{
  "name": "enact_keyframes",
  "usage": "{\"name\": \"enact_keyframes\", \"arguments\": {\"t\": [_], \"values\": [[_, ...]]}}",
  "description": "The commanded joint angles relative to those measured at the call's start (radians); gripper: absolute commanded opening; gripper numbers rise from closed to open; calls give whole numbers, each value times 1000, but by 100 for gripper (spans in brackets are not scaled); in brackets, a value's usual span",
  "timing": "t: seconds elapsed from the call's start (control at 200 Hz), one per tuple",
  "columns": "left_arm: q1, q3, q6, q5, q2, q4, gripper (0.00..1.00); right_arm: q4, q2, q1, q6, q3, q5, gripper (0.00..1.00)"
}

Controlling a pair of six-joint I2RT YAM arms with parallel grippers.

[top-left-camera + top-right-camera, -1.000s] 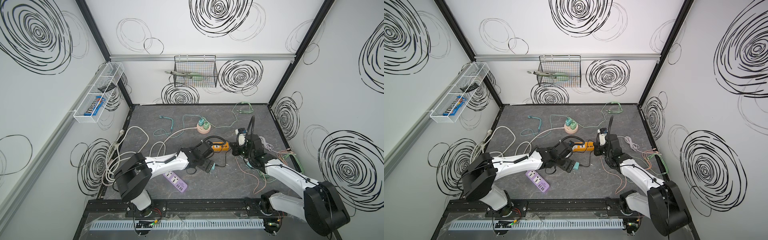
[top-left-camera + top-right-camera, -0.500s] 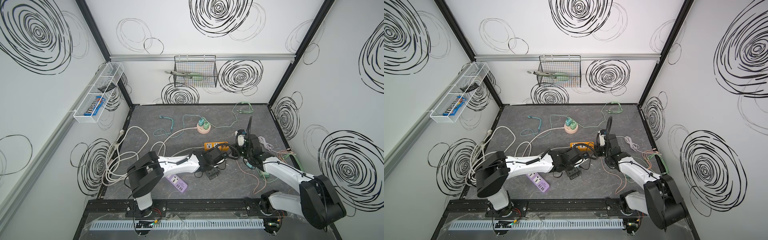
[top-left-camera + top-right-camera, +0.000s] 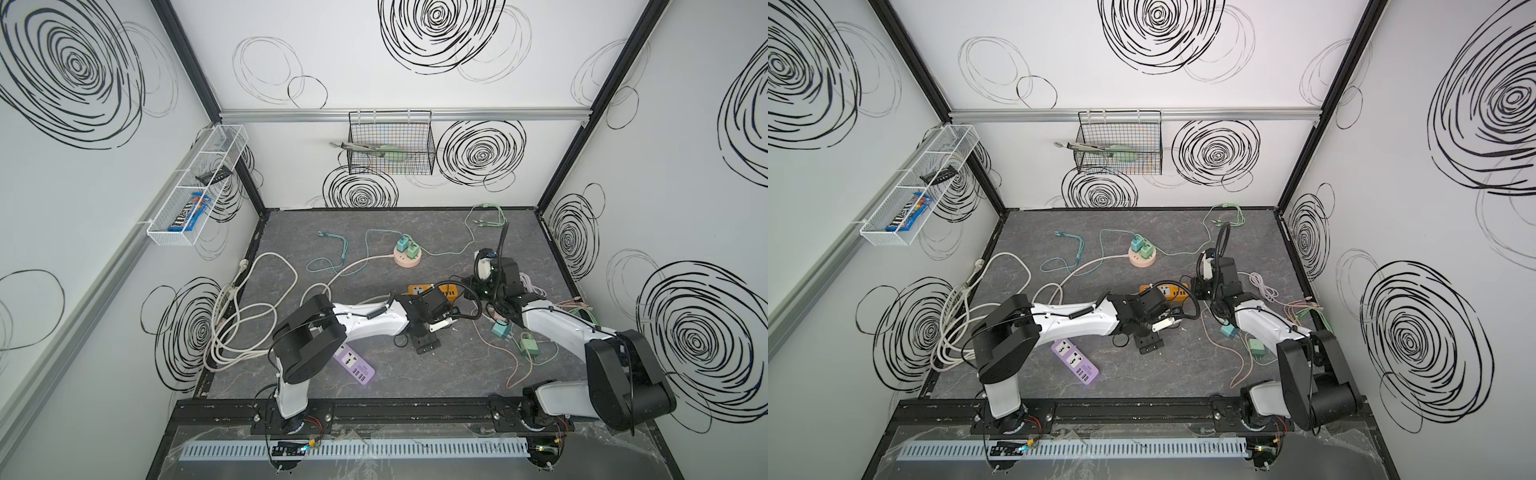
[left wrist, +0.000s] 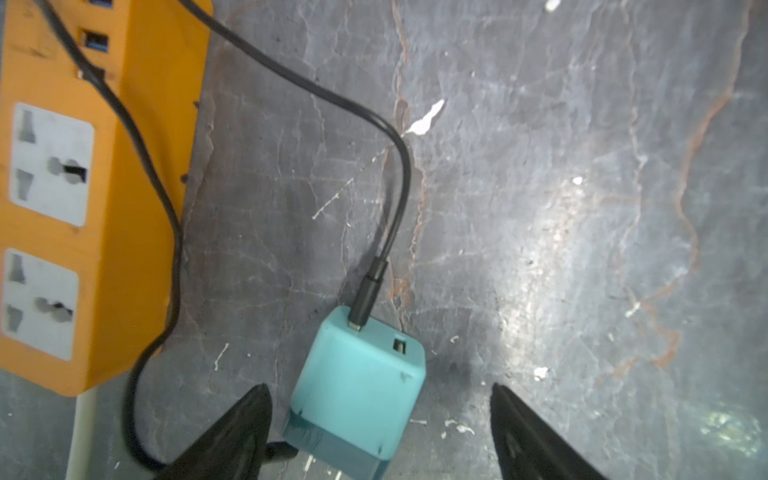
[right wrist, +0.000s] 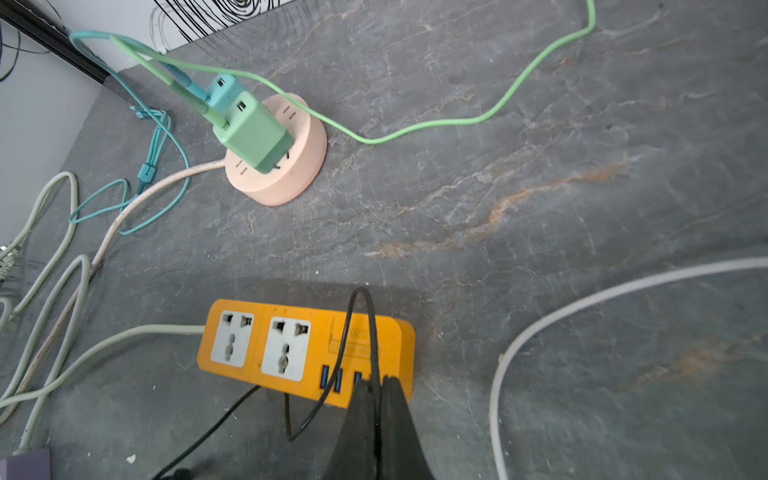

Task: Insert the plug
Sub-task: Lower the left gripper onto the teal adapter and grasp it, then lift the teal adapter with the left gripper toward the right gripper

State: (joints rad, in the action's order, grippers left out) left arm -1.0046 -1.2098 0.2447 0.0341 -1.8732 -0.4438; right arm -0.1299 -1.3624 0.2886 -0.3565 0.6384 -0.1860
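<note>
The left gripper (image 4: pixel 378 388) was just left of the teal charger a second ago and has now moved over it. Its fingers stand apart, one on each side of the charger, which lies on the bench (image 3: pixel 415 374) just beside the orange power strip. The strip now lies flat near the bench's middle. The right gripper (image 5: pixel 376 380) is closed, pinching the black cable (image 5: pixel 361 316) at the strip's USB end. Grasping the charger looks like the next step, as its prongs are in no socket. The bench is dark, stone-patterned and strewn with cables. A purple strip (image 3: pixel 355 365) lies near the front edge and a pink round hub (image 3: pixel 407 257) toward the back. The white walls carry black spirals.
</note>
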Motion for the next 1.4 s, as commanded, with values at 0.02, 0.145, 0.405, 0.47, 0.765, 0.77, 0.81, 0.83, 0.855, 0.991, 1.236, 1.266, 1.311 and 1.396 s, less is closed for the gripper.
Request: {"name": "enact_keyframes", "arguments": {"t": [0.02, 0.145, 0.405, 0.47, 0.765, 0.77, 0.81, 0.83, 0.855, 0.991, 1.236, 1.266, 1.311, 1.396], "values": [[15, -31, 37, -57, -15, -24, 84, -22, -29, -5, 19, 57, -33, 4], [24, -30, 45, -41, -24, -33, 79, -11, -44, -6, 21, 70, -44, 4], [26, -34, 41, -36, -50, -18, 65, 1, -29, -6, 21, 65, -46, 5], [26, -34, 39, -33, -56, -15, 60, 4, -24, -5, 21, 63, -46, 5], [47, -7, 23, -59, -10, 27, 23, 45, 33, -13, 16, 57, -98, 19], [48, -6, 22, -60, -8, 28, 22, 46, 34, -13, 16, 57, -100, 19], [57, -1, 20, -70, 6, 35, 16, 57, 54, -19, 12, 53, -113, 25], [60, 1, 18, -73, 16, 40, 13, 62, 65, -23, 9, 52, -113, 29], [66, 5, 15, -78, 28, 45, 9, 73, 79, -26, -2, 50, -101, 39], [104, 31, -1, -137, 116, 95, 0, 133, 176, -66, -52, 43, -62, 98], [168, 74, -36, -259, 264, 195, 0, 130, 381, -157, -69, -13, -139, 97], [177, 76, -43, -274, 275, 203, 0, 131, 392, -168, -54, -9, -193, 97], [189, 76, -52, -293, 290, 217, 0, 140, 393, -180, -45, 6, -261, 97], [198, 81, -56, -303, 312, 251, 0, 173, 358, -186, -25, 47, -407, 97]]}}
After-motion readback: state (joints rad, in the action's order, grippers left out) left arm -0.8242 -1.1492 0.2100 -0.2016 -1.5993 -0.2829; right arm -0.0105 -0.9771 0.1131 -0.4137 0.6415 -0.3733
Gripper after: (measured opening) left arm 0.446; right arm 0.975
